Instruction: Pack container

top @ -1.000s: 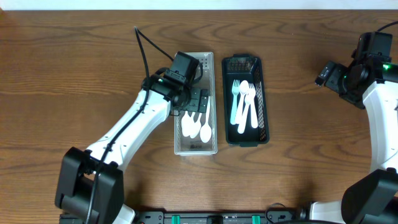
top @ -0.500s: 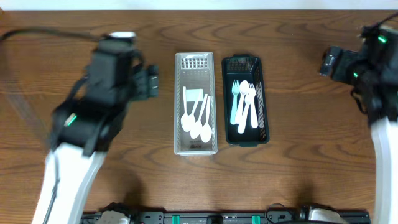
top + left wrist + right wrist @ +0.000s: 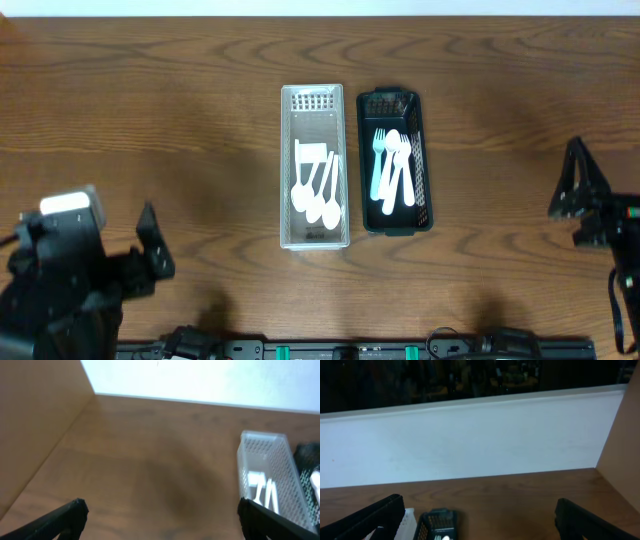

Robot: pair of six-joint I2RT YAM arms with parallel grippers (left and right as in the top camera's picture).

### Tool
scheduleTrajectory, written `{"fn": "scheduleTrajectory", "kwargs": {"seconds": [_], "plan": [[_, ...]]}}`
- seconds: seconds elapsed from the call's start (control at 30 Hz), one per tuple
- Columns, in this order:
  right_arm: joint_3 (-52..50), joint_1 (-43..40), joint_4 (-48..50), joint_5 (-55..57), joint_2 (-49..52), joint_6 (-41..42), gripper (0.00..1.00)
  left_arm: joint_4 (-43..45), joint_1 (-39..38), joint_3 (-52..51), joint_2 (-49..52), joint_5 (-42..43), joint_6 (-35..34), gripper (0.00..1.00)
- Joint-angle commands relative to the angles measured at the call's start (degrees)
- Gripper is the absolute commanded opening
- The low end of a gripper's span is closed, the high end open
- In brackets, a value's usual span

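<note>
White spoons point(image 3: 318, 205), clear bin point(image 3: 313, 100), black mesh bin point(image 3: 388, 103)

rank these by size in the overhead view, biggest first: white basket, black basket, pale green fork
1. white basket
2. black basket, only slightly smaller than the white one
3. pale green fork, far smaller than either basket

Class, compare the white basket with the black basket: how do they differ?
The white basket is pale; the black basket is dark. The white basket is slightly longer than the black basket. The white holds spoons; the black includes a fork. Both are rectangular, perforated and lie parallel.
</note>
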Motion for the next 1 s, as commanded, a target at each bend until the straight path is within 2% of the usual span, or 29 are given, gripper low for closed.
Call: {"fn": "scheduleTrajectory", "kwargs": {"seconds": [0.0,0.1,0.53,0.97], "plan": [[-0.07,0.37,-1.11,-0.46,-1.33,-0.98,0.99,-2.99,0.31,0.24,-1.05,-0.72,0.74,0.98],[-0.07,0.37,-2.03,-0.46,-1.6,-0.98,0.99,-5.84,0.31,0.24,-1.4,-0.68,0.72,0.98],[-0.07,0.37,-10.69,-0.44,-1.6,-1.01,0.99,-5.84,0.31,0.24,-1.38,-0.68,0.72,0.98],[-0.07,0.37,-28.17,-0.44,-1.6,-1.01,0.99,-5.86,0.31,0.24,-1.38,-0.7,0.74,0.98]]}}
